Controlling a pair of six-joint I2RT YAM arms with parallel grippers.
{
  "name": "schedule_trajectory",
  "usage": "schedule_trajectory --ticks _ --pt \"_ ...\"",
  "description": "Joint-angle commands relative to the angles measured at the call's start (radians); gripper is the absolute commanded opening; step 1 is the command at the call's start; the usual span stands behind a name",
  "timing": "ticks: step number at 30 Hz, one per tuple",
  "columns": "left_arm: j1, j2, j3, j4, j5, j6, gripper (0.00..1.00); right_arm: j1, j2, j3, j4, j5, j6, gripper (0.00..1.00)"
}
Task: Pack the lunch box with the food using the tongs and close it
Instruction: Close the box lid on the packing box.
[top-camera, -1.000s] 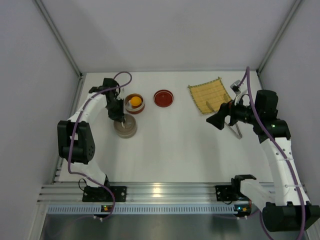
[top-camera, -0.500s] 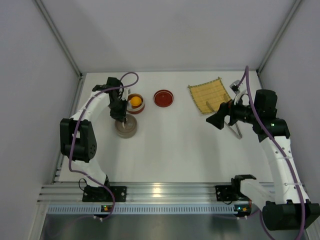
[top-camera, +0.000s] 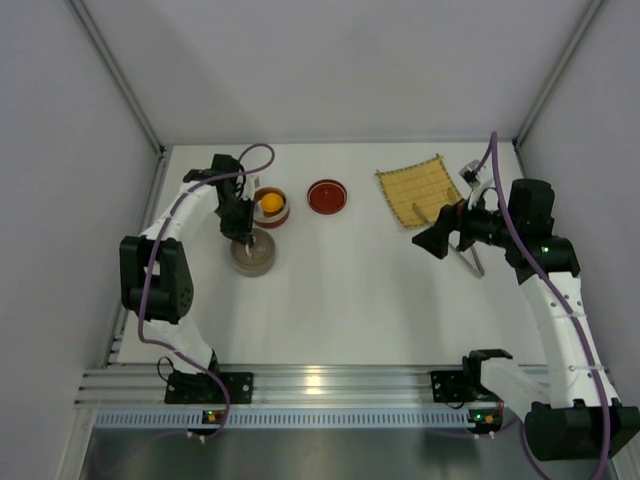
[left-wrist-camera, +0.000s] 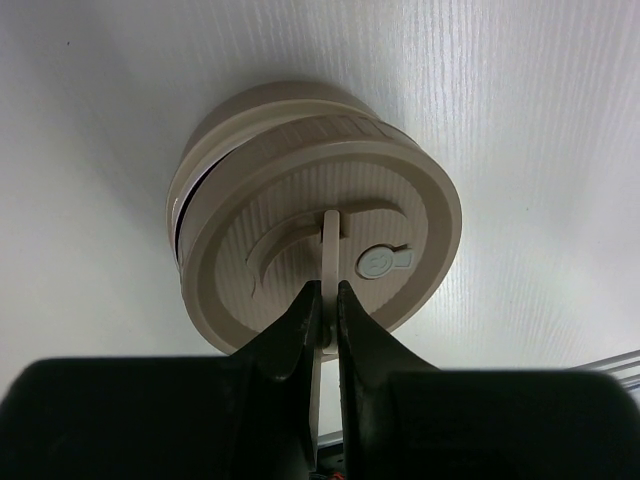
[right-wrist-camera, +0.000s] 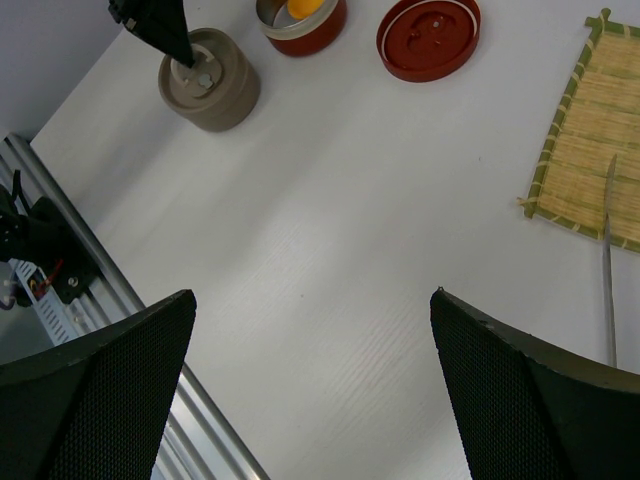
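Left gripper (left-wrist-camera: 322, 300) is pinched tight on the thin tab (left-wrist-camera: 329, 235) of the beige lid (left-wrist-camera: 400, 200) on its tin (left-wrist-camera: 205, 145), right gripper (right-wrist-camera: 312, 300) hangs wide open over the counter (right-wrist-camera: 330, 200), tongs (right-wrist-camera: 608, 250) lie partly on the mat (top-camera: 420, 185), 1 orange ball (top-camera: 268, 203) sits in the red bowl (top-camera: 272, 217).

A robot lab cell: plain grey panel walls (top-camera: 340, 70), white table (top-camera: 350, 300), aluminium mounting rail (top-camera: 330, 382).

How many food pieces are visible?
1: the orange ball sits in the open red tin. Others may be hidden in the beige tin next to it, under its lid.
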Motion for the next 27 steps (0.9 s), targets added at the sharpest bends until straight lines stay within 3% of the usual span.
schedule_trajectory --ticks 1,13,27 --pt "0.017 0.002 0.006 -0.036 0.019 -0.040 0.00 -0.015 -0.006 0.024 0.039 -0.020 -0.002 0.99" --pt "0.065 -0.064 -0.036 -0.023 0.048 -0.169 0.00 -0.015 -0.011 0.017 0.038 -0.017 -0.004 0.99" --pt "0.067 -0.080 -0.085 0.009 0.019 -0.166 0.00 -0.013 -0.009 0.013 0.045 -0.019 0.002 0.99"
